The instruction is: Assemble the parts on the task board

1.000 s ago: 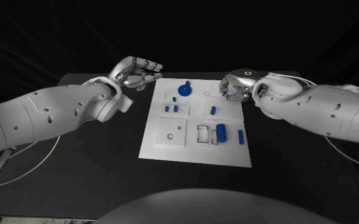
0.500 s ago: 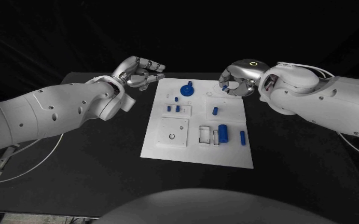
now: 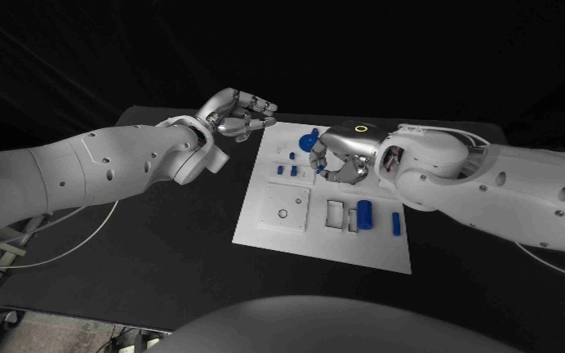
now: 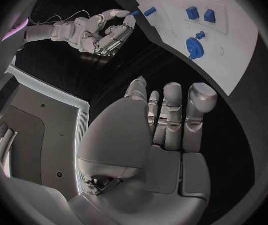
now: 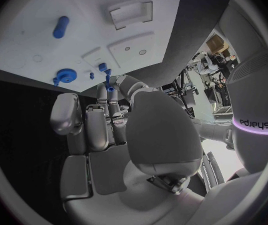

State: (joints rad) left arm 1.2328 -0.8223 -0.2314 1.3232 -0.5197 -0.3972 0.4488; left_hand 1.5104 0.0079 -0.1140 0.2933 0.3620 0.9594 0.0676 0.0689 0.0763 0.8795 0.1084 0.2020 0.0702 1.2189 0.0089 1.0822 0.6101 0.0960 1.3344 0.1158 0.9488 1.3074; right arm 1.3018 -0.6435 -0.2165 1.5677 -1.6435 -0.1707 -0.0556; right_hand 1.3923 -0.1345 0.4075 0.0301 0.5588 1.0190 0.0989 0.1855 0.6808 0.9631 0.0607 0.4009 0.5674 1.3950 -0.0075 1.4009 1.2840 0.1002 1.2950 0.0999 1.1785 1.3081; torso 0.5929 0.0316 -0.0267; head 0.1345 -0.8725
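Right wrist view, right hand (image 5: 109, 120) pinching small blue peg (image 5: 109, 87), upright between fingertips.

Black table (image 3: 153, 247) — dark cloth backdrop (image 3: 282, 26) behind, hanging in folds.

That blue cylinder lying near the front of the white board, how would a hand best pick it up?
Grip the blue cylinder around its middle, coming straight down from above, fingers on its two long sides. It seems to lie flat on the task board, lengthwise front to back, so the rounded flanks look free. A white frame sits close beside it, so fingers there may have little room.
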